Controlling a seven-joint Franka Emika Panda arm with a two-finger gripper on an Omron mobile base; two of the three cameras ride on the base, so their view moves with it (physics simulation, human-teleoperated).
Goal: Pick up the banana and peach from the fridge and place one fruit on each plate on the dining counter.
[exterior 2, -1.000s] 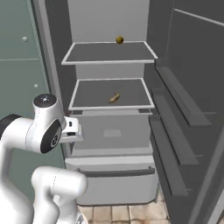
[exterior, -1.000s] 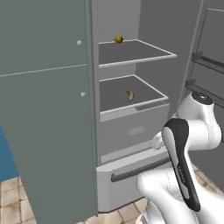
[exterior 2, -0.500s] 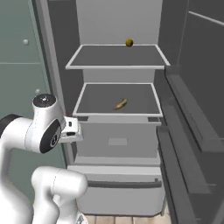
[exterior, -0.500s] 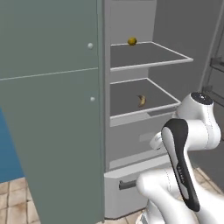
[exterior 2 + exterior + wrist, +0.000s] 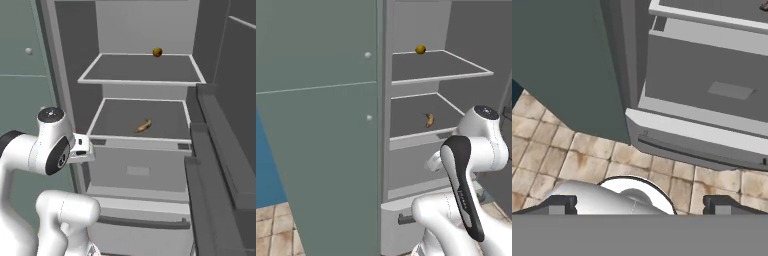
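Fridge (image 5: pixel 145 35) open, pale grey inside, two white-edged dark shelves w/ bottom drawer (image 5: pixel 702 145) below, dark bar handle (image 5: pixel 702 152) across drawer front. Grey-green cabinet panels (image 5: pixel 321 130) left of fridge. Tiled floor (image 5: pixel 557 150) under it. Arm folded low in front of fridge, well apart from shelves. End effector (image 5: pixel 639 205) points down at floor nr drawer, jaws fully apart, nothing held. Banana (image 5: pixel 143 126) lies on lower shelf, nr middle. Round olive-yellow ball (image 5: pixel 157 51) at back of upper shelf.
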